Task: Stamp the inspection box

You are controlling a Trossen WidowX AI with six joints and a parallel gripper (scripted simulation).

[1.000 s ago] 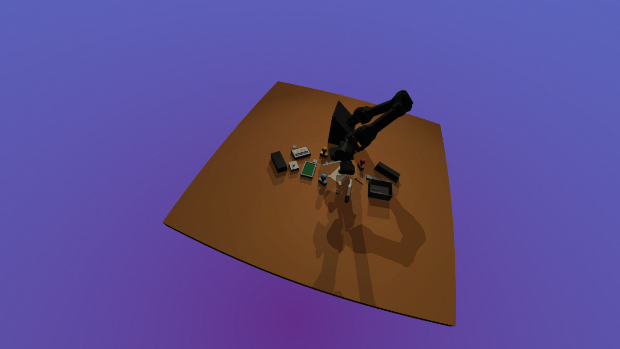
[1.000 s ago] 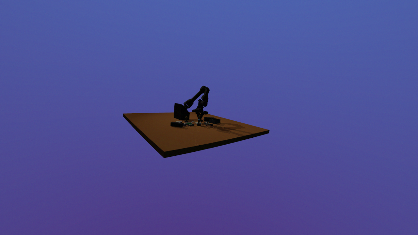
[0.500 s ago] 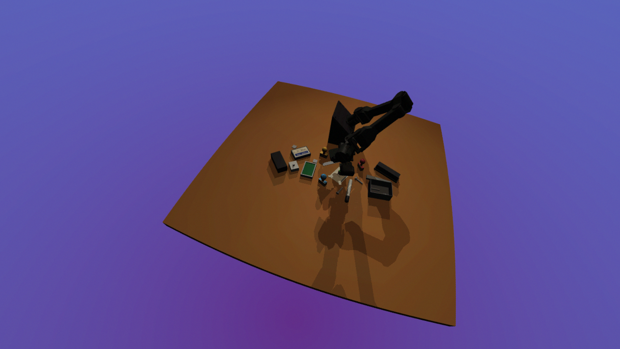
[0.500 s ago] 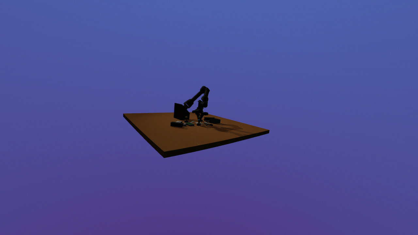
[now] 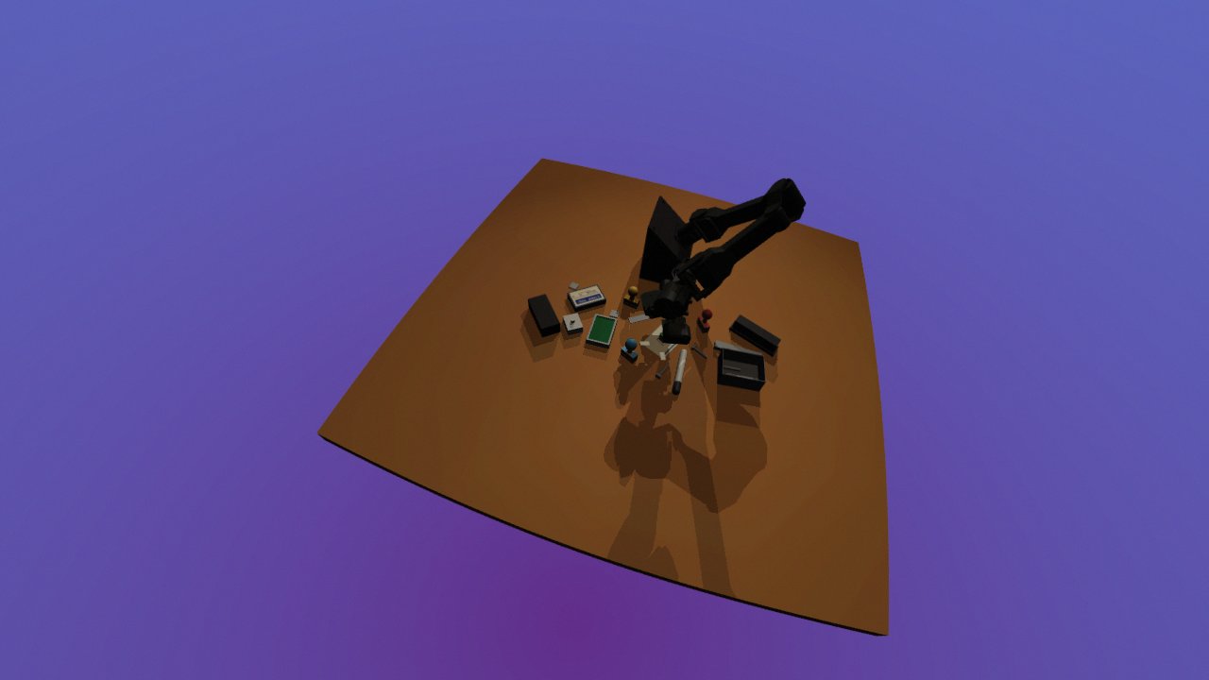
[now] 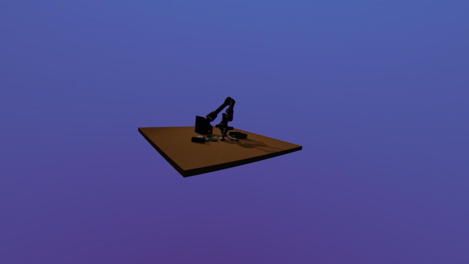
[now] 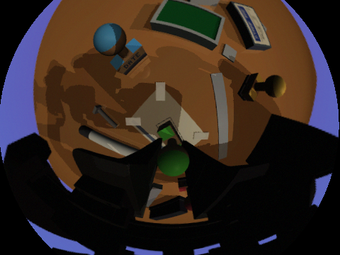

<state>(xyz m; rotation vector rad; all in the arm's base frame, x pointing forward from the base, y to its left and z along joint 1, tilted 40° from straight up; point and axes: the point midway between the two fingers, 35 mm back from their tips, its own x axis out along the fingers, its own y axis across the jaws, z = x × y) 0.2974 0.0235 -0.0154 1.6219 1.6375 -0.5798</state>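
1. Green, round-knobbed and small, the PASS stamp (image 7: 173,160) is most likely the one held; its face is out of sight, so the name is a judgement from the colour and the task.
2. The hand (image 5: 674,331) (image 6: 224,132) (image 7: 172,143) is clamped on this stamp, one finger on either side of the knob and neck.
3. The stamp is over the pale card (image 5: 655,344) (image 7: 149,103), its base at the outlined inspection box (image 7: 169,118). Whether it touches the card or stands just above, I cannot tell.
4. The step in hand looks like making the print, with inking presumably done; the green pad (image 5: 602,330) (image 6: 213,139) (image 7: 191,19) lies apart from the stamp, and no ink can be checked on the hidden underside.
5. The next move calls for squaring the base within the outline and one straight, even press. If contact is already made, it calls for a straight lift with no sideways drag, which could smear the print.
6. The stamp has a glossy ball on a dark neck, above a rectangular base with bright green on top. It looks nearly upright in the wrist view, though that angle makes slight tilt hard to judge.
7. Afterwards, it needs a place on the brown surface (image 5: 507,422) (image 6: 203,157) (image 7: 198,57), off the card.
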